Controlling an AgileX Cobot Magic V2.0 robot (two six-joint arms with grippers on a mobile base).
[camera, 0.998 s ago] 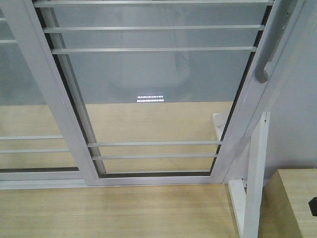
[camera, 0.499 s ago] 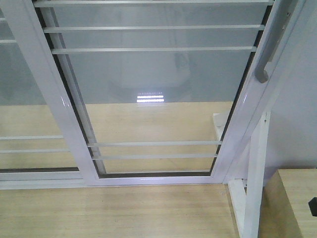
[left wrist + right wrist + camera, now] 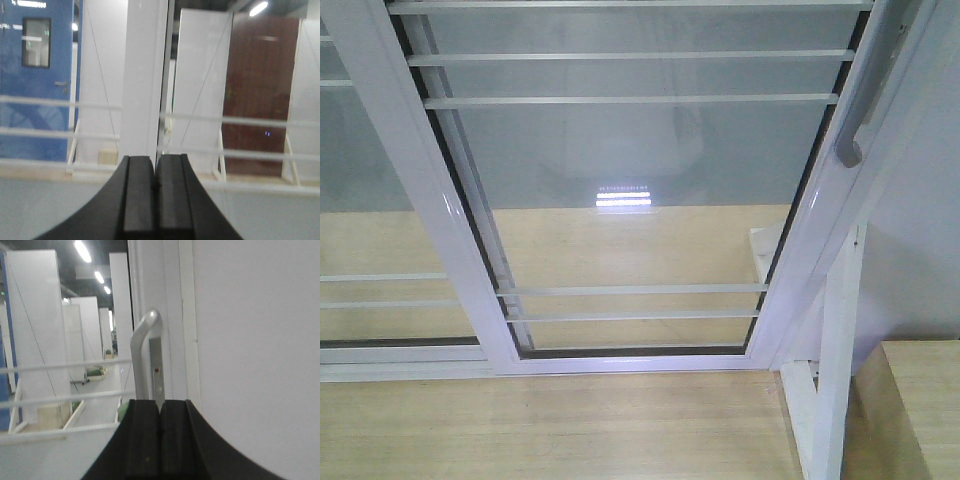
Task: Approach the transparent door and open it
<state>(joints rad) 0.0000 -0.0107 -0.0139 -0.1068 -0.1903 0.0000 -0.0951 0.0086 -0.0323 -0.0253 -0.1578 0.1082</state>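
Left gripper (image 3: pixel 155 167): pads clenched flat against each other with nothing between them. It is held level and points at a white upright (image 3: pixel 145 75) of the glazing just ahead.

Right gripper (image 3: pixel 160 407): pads likewise pressed together and empty. It is aimed at the curved grey handle (image 3: pixel 142 355), which rises just behind the fingertips. I cannot tell whether they touch.

Front view: neither arm shows. The transparent door (image 3: pixel 630 170) fills the centre and stands on its track at the edge of the wooden floor (image 3: pixel 550 420). The handle (image 3: pixel 855 115) is on its right edge. The door's top and the handle's upper end are cut off by the frame. A second glass panel (image 3: pixel 360 150) overlaps it on the left. A white stand (image 3: pixel 835 360) is just right of the door.

Far, through the glass: a blue door (image 3: pixel 37 75) and a brown door (image 3: pixel 260 90). The white lettering above the blue door's window is too blurred to read. The small red mark on the handle plate (image 3: pixel 156 370) is illegible.
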